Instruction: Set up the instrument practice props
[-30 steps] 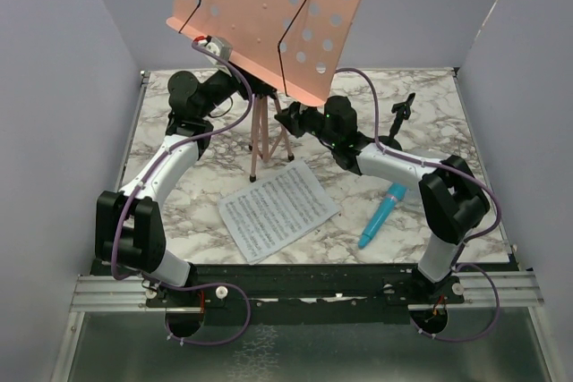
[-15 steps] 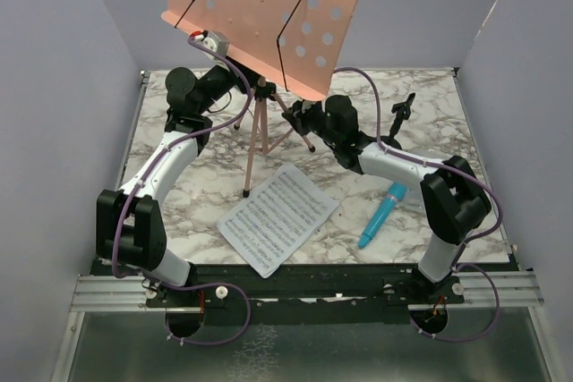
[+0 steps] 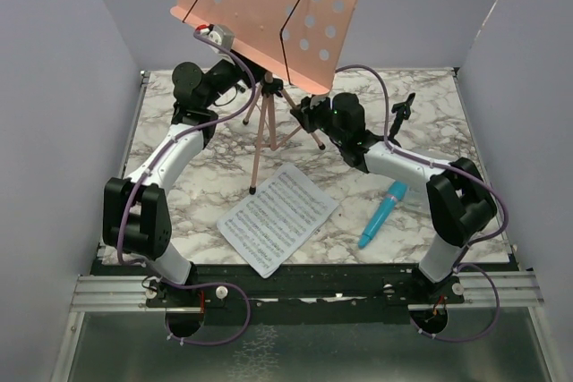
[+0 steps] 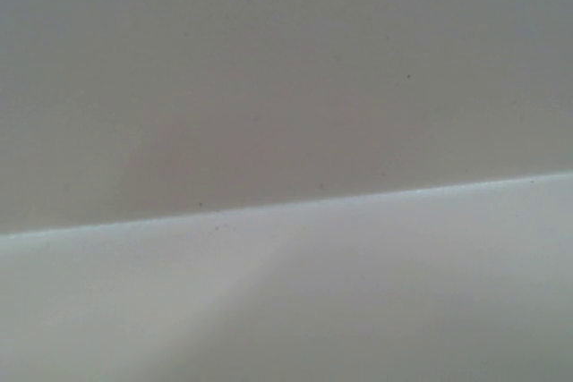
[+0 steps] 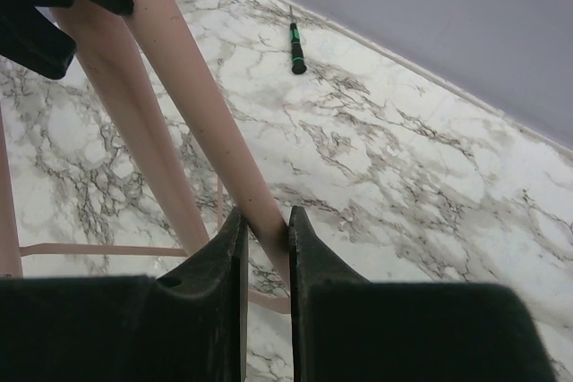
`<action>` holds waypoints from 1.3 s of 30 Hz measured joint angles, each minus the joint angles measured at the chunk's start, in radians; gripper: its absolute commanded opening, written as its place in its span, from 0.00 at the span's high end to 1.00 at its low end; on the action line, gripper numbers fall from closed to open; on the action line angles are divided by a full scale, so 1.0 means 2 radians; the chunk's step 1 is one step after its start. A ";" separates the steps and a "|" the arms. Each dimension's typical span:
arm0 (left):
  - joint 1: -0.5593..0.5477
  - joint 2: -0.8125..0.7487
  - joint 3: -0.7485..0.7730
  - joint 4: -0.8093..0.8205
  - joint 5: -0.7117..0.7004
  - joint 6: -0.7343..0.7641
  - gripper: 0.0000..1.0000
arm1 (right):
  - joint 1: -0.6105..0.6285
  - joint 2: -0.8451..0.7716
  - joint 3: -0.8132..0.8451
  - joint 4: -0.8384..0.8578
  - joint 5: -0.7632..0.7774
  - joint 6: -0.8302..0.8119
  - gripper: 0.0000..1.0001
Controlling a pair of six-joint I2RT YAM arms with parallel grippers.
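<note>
The pink perforated music stand (image 3: 269, 2) is at the back centre, its tripod legs (image 3: 260, 136) spread over the marble table. My left gripper (image 3: 255, 87) grips the stand's post just under the desk; its jaws are mostly hidden there, and the left wrist view shows only blank wall. My right gripper (image 5: 266, 216) is shut on one pink tripod leg (image 5: 201, 100); it also shows in the top view (image 3: 309, 115). The white sheet-music pages (image 3: 277, 218) lie flat at front centre. The blue toy microphone (image 3: 382, 215) lies at front right. The black mic stand (image 3: 400, 115) stands at back right.
A small black-green pen-like stick (image 5: 295, 49) lies on the marble near the back wall. Grey walls (image 3: 63, 131) close in the left, right and back sides. The table's front edge (image 3: 295, 267) runs just behind the arm bases.
The music stand has shifted slightly right and turned more upright with both arms. Its tripod legs have spread, the right gripper drawing one leg out to the right.
</note>
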 measured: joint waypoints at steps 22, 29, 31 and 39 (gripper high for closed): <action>-0.019 0.045 0.039 0.006 0.023 0.012 1.00 | -0.019 -0.003 -0.023 0.011 0.010 0.040 0.99; -0.023 0.046 0.037 0.013 0.024 0.019 1.00 | -0.019 -0.002 -0.022 0.008 0.011 0.045 0.99; -0.023 0.046 0.032 0.022 0.023 0.020 1.00 | -0.020 -0.002 -0.022 0.009 0.006 0.045 0.93; -0.025 0.028 -0.011 0.062 0.019 0.019 1.00 | -0.035 -0.012 -0.041 0.025 -0.045 0.067 0.63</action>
